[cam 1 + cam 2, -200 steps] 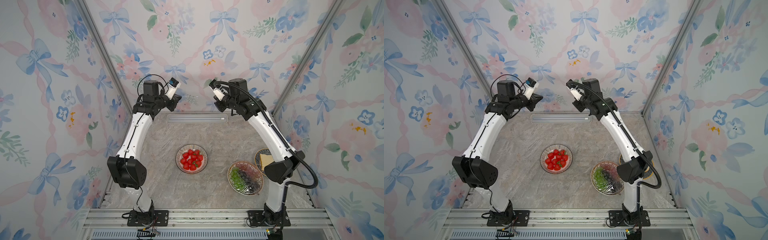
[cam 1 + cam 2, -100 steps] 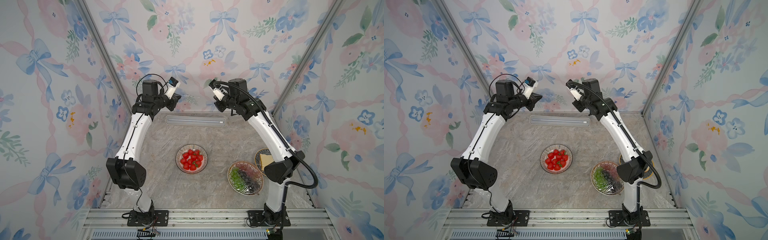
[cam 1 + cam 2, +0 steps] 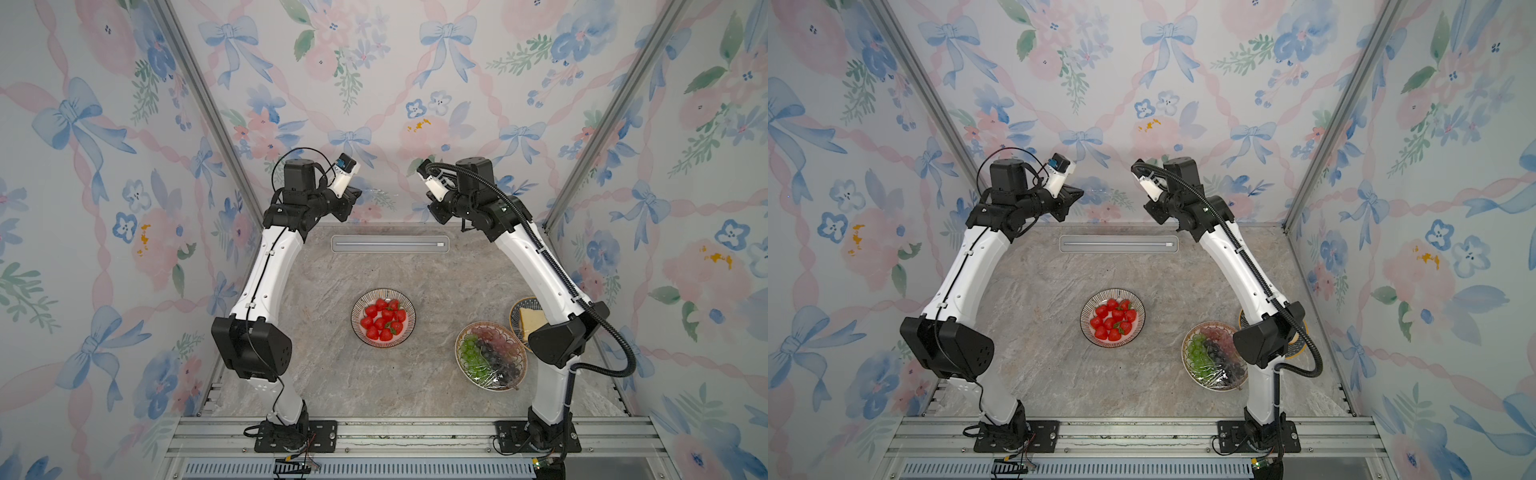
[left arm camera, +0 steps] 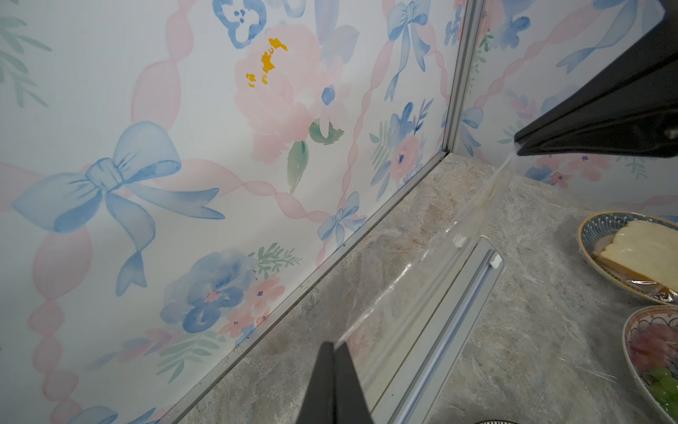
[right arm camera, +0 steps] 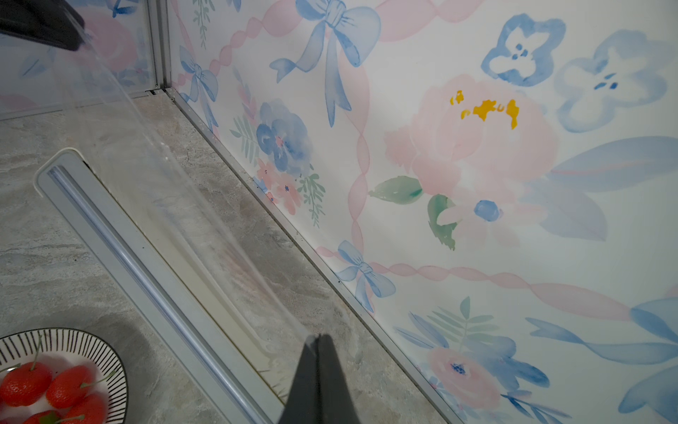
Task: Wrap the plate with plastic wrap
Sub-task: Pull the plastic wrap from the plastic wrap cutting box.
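A striped plate [image 3: 383, 318] [image 3: 1112, 318] of strawberries sits mid-table, its rim showing in the right wrist view [image 5: 91, 348]. The plastic wrap [image 4: 422, 286] [image 5: 165, 191] is a clear sheet rising from the long grey-topped box [image 3: 390, 244] [image 3: 1118, 244] at the back wall. It is stretched between my two grippers. My left gripper [image 4: 334, 345] [image 3: 356, 193] is shut on one top corner of the wrap. My right gripper [image 5: 317, 337] [image 3: 432, 208] is shut on the other corner. Both hang above the box ends, well behind the plate.
A film-covered plate of grapes [image 3: 490, 357] and a plate with a pale yellow slice [image 3: 525, 316] stand at the front right, beside the right arm's elbow. The flowered back wall [image 3: 386, 124] is close behind both grippers.
The left arm's elbow has drifted slightly to the left. Both grippers stay shut on the wrap at nearly the same height.
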You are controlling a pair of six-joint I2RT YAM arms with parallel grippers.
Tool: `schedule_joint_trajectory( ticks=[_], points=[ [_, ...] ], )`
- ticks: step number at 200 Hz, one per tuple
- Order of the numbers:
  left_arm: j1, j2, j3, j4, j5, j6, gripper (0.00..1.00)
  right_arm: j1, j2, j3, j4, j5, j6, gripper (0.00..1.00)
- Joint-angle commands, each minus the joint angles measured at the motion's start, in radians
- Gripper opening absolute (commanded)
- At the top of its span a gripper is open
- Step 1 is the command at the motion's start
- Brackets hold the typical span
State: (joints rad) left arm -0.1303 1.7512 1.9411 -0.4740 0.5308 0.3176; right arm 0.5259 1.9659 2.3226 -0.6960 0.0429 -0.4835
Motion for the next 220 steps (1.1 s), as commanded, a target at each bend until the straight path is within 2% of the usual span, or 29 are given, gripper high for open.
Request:
schedule_joint_trajectory(
  ticks=[1,220],
  points=[
    [0.012,-0.047,0.011,0.035,-0.008,0.014,0.00,0.006,-0.002,0.040,0.058,0.035,-0.005,0.00],
    [0.012,-0.055,-0.001,0.036,-0.011,0.018,0.00,0.014,0.010,0.033,0.082,0.040,-0.004,0.00]
  ],
)
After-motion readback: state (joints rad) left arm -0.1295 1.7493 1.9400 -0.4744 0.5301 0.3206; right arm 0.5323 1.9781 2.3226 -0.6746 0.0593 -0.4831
